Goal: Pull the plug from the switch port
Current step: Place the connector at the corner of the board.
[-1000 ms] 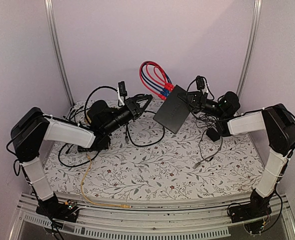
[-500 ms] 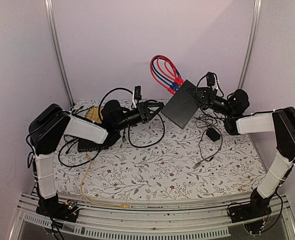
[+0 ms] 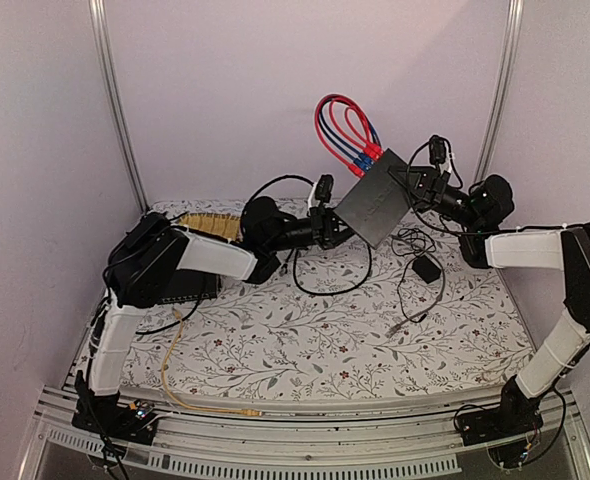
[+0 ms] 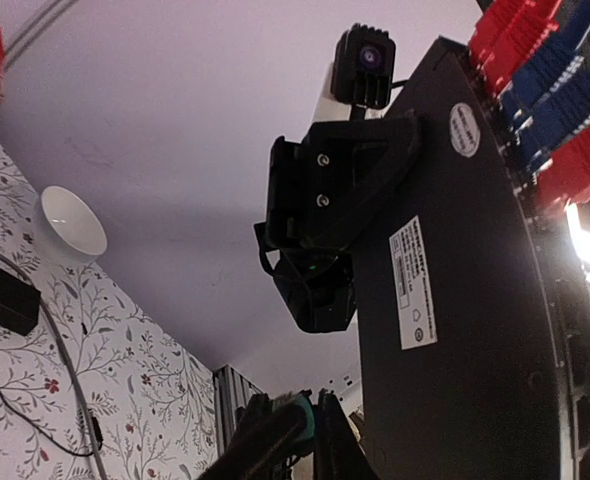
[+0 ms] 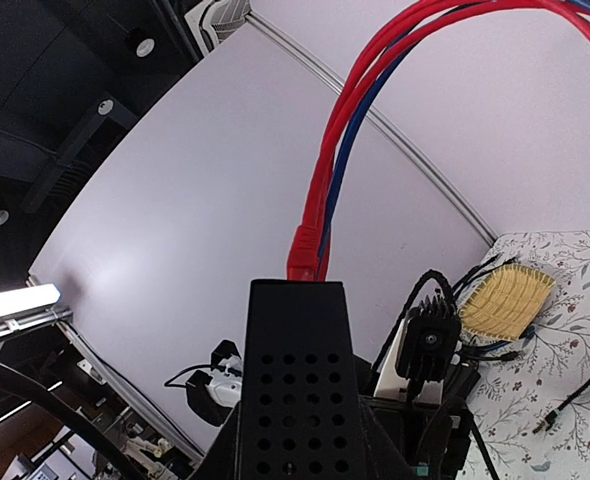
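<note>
Several coloured plugs (image 4: 510, 30) sit in the switch (image 3: 375, 200) clamped by right jaws.

The switch box (image 3: 375, 198) looks smooth and matt black, with white paper labels (image 4: 412, 283). Its red and blue cables (image 3: 340, 125) are glossy plastic. The worktop (image 3: 305, 335) is covered in matt, floral-printed cloth. The woven mat (image 3: 210, 225) looks rough and straw-like.

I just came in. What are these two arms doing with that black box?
The right end effector grips the black switch by one edge and holds it tilted above the table. Red and blue plugs are plugged into its far edge; one red plug is out, hanging loose. The left end effector, shut, is at the switch's lower left corner.
</note>
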Robot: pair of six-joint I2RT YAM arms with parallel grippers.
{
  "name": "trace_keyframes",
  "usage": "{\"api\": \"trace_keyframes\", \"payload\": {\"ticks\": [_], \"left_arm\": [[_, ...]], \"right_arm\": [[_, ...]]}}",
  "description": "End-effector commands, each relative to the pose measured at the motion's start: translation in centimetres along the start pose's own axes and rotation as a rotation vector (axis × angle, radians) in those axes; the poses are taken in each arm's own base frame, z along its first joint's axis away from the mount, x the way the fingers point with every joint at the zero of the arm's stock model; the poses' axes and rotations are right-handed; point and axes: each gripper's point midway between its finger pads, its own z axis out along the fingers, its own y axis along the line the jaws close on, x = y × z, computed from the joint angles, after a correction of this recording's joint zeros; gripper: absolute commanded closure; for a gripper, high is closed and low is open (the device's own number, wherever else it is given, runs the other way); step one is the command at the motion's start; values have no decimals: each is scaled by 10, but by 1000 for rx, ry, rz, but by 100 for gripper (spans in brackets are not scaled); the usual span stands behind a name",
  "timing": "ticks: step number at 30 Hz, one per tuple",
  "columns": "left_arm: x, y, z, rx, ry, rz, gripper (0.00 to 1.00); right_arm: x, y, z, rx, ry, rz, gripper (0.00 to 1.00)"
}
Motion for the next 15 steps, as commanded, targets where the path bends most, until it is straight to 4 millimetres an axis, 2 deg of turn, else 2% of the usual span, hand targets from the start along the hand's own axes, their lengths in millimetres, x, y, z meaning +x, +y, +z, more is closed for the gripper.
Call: {"api": "trace_keyframes", "payload": {"ticks": [1, 5, 15], "left_arm": [[30, -14, 25, 99, 143, -16, 100], [45, -13, 41, 143, 204, -38, 100], [66, 2, 55, 197, 270, -99, 100]], "right_arm": [[-23, 50, -5, -87, -72, -140, 99], [-24, 54, -8, -85, -71, -145, 99], [-25, 68, -15, -78, -52, -170, 99]]}}
